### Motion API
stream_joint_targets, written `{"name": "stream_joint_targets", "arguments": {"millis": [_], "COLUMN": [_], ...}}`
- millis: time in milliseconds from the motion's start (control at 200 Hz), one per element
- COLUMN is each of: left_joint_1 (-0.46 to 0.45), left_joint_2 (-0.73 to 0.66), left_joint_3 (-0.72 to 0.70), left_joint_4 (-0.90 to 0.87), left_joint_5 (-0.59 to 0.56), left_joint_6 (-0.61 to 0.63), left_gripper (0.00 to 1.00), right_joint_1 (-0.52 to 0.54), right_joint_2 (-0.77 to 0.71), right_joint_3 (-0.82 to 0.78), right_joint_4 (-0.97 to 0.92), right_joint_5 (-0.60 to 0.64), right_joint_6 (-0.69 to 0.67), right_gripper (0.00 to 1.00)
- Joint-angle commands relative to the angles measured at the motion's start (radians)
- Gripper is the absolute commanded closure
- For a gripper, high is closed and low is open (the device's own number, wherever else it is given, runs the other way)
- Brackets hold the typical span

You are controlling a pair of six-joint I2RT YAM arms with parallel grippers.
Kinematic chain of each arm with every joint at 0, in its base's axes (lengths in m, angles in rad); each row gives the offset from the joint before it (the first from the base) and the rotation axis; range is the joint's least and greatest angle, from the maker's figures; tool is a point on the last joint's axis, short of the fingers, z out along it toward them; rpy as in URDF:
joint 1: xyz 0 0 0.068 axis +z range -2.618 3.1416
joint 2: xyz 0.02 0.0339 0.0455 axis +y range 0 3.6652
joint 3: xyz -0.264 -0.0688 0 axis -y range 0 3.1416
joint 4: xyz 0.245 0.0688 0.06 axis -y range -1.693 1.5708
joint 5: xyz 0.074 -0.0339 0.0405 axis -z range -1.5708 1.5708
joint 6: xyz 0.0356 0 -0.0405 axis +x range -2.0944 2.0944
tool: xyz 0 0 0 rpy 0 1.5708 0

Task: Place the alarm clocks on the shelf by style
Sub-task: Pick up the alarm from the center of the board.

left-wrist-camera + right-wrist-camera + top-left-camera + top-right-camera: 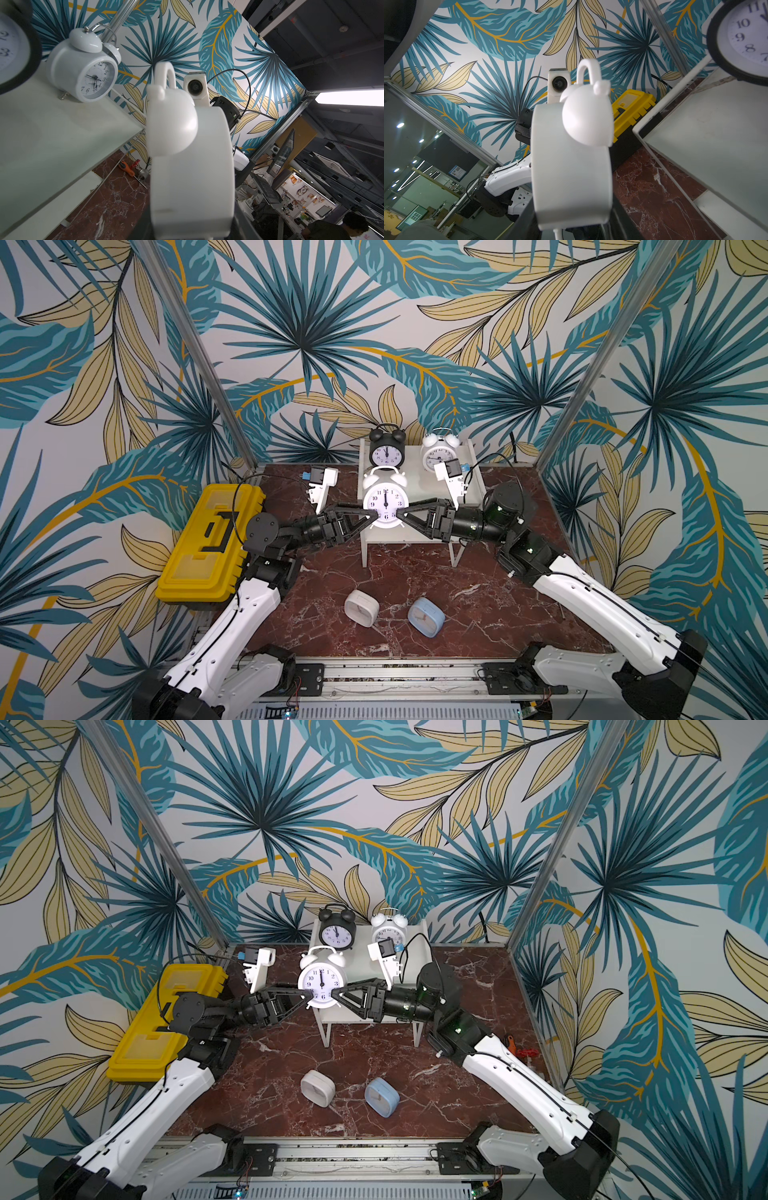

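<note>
1. Nearest the camera, a metal rail (pixel 395 674) runs along the front edge of the red marble table (pixel 478 614) and carries both arm bases.
2. Just behind it, the white rounded-square clock (pixel 361 608) and the light blue rounded-square clock (pixel 426 617) stand on the bare table. They are near each other but apart, faces turned toward the front, well in front of the shelf (pixel 417 497).
3. The shelf stands at the back centre. Its top board holds the black twin-bell clock (pixel 387 452) at the back left and the rear white twin-bell clock (pixel 438 454) at the back right, both upright and facing forward. The lower board is hidden in both top views.
4. The front white twin-bell clock (pixel 385 499) is upright over the front left of the top board. I cannot tell whether its feet touch the board.
5. The left gripper (pixel 375 514) is clenched on that clock's left side and the right gripper (pixel 400 515) on its right side. Each wrist view shows the clock's drum (pixel 191 176) filling the gap between the dark fingers.
6. The yellow toolbox (pixel 208 543) lies on the table's left with its lid closed, so its contents are hidden.
</note>
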Motion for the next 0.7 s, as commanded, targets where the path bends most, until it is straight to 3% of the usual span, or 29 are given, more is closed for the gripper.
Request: {"name": "stream_joint_targets", "arguments": {"millis": [0,100,175,341,696], "left_joint_1": [0.001,0.001,0.001,0.002,0.002], "left_joint_2": [0.003,-0.006,-0.015,-0.015,0.0], "left_joint_3": [0.034,0.052,0.074,0.095,0.093], "left_joint_4": [0.037,-0.024,-0.115,-0.134,-0.055], "left_joint_5": [0.018,0.044,0.063,0.079,0.093], "left_joint_6": [0.004,0.043,0.105,0.121,0.066], "left_gripper": [0.75,0.77,0.79,0.83,0.87], "right_joint_1": [0.007,0.003,-0.008,-0.023,-0.029], "right_joint_2": [-0.009,0.008,0.033,0.13,0.137], "right_joint_3": [0.027,0.138,0.241,0.421,0.463], "right_joint_4": [-0.058,-0.294,-0.511,-0.79,-0.807], "right_joint_5": [0.004,0.001,-0.042,-0.188,-0.197], "right_joint_6": [-0.047,-0.168,-0.281,-0.413,-0.435], "right_gripper": [0.61,0.36,0.29,0.29,0.36]}}
